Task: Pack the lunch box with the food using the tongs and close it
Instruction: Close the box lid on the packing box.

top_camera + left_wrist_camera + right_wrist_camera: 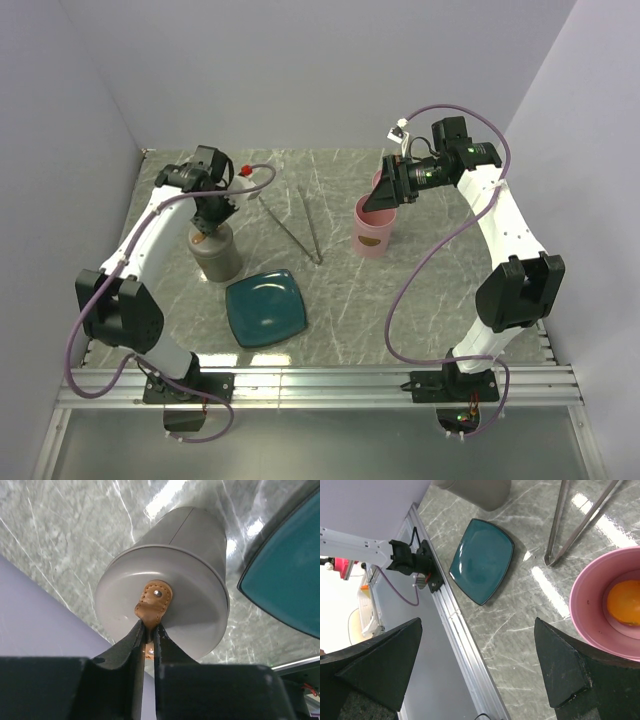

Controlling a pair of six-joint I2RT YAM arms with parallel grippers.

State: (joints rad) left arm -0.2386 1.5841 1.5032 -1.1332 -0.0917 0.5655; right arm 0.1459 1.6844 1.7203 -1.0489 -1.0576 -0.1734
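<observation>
A grey round lunch box point(215, 255) stands at the left with a tan leather tab point(154, 602) on its lid point(200, 615). My left gripper point(210, 222) point(148, 625) hangs over it, its narrow jaws shut on the tab's middle. A pink round container point(372, 235) point(585, 610) at the right holds the orange food point(624, 602). My right gripper point(383, 198) point(479, 625) hovers well above the pink rim, wide open and empty. The silver tongs point(300, 225) point(555, 530) lie on the table between the two containers, touched by neither gripper.
A bare teal square plate point(265, 308) point(482, 560) lies in front of the grey box. An aluminium rail point(320, 385) point(455, 625) runs along the table's near edge. White walls close in the back and both sides.
</observation>
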